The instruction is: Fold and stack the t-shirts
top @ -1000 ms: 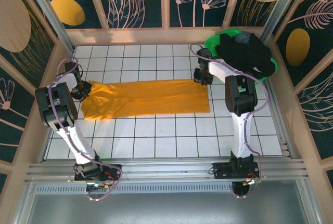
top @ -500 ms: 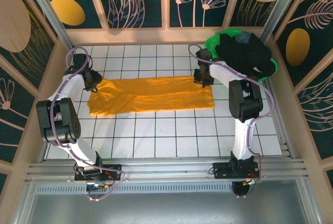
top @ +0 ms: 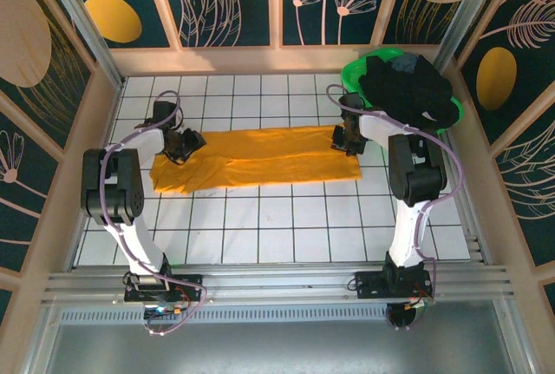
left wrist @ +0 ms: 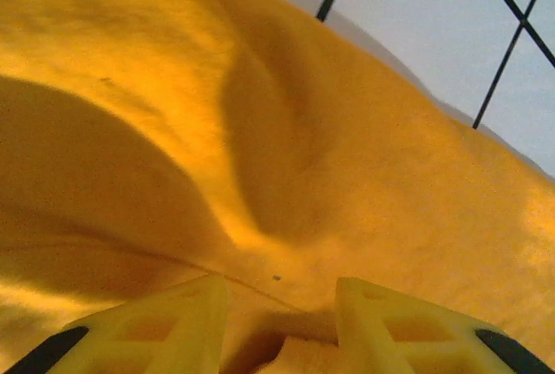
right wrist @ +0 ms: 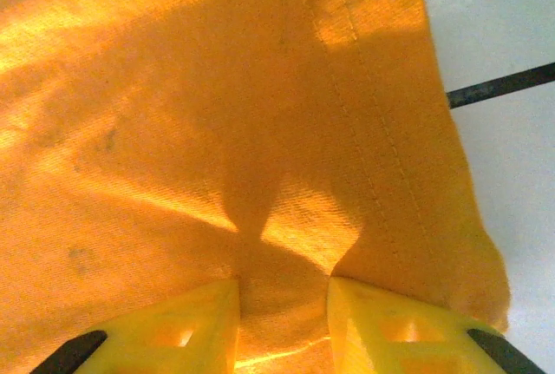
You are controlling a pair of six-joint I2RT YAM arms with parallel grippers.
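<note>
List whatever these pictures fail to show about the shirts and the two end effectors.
Dark t-shirts, top view: heaped in the green basket; count unreadable, lower ones buried.
Orange t-shirt: collar and sleeves hidden by its own folds; wrist views crop most of it.
Left end effector and right end effector: finger bases cut off by the bottom edge; too small in the top view.

The t-shirt (top: 251, 159) is matt cloth, the fingers (right wrist: 195, 322) smooth plastic, the table (top: 260, 226) glossy.

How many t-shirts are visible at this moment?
2 at least. One orange t-shirt lies spread on the table, its ends under the left tool and right tool. A dark heap fills the green basket at the far right; it may hide several shirts.
</note>
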